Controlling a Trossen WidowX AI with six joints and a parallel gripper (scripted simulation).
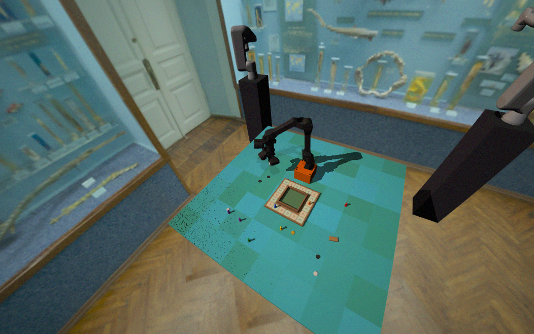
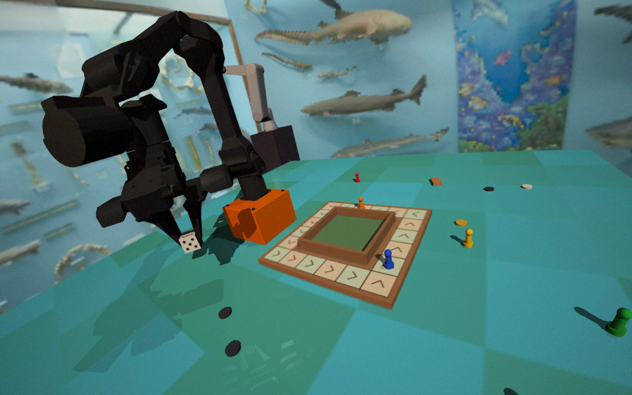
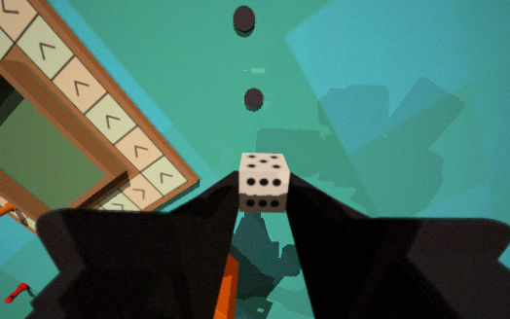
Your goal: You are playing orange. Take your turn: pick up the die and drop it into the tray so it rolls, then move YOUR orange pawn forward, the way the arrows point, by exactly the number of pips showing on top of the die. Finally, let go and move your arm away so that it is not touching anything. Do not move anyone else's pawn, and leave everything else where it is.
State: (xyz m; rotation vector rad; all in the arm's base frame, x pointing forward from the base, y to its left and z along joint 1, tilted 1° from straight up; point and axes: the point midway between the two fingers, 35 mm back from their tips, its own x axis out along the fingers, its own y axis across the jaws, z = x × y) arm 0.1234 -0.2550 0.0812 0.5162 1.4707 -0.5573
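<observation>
My gripper [image 2: 190, 239] [image 3: 262, 178] is shut on the white die [image 2: 190, 242] [image 3: 264, 182] and holds it above the table, beside the orange base block. In the wrist view the die shows a five face and a six face with black pips. The orange pawn [image 1: 309, 203] [image 2: 360, 203] [image 3: 8, 209] stands on the track of the board [image 1: 302, 225] [image 2: 326, 294] on its far side in the exterior view. The tray [image 1: 293, 198] [image 2: 346, 232] [image 3: 44, 146] in the board's middle has a green floor and no die in it. The blue pawn [image 1: 275, 206] [image 2: 388, 259] stands on another track square.
Two black discs [image 2: 224, 312] [image 3: 253, 98] lie near the gripper. Off the board stand a red pawn [image 1: 345, 204] [image 2: 357, 177], a yellow pawn [image 1: 280, 228] [image 2: 468, 238], a green pawn [image 1: 249, 239] [image 2: 619, 322] and a purple pawn [image 1: 240, 219]. A brown block [image 1: 333, 238] [image 2: 435, 181] lies farther off.
</observation>
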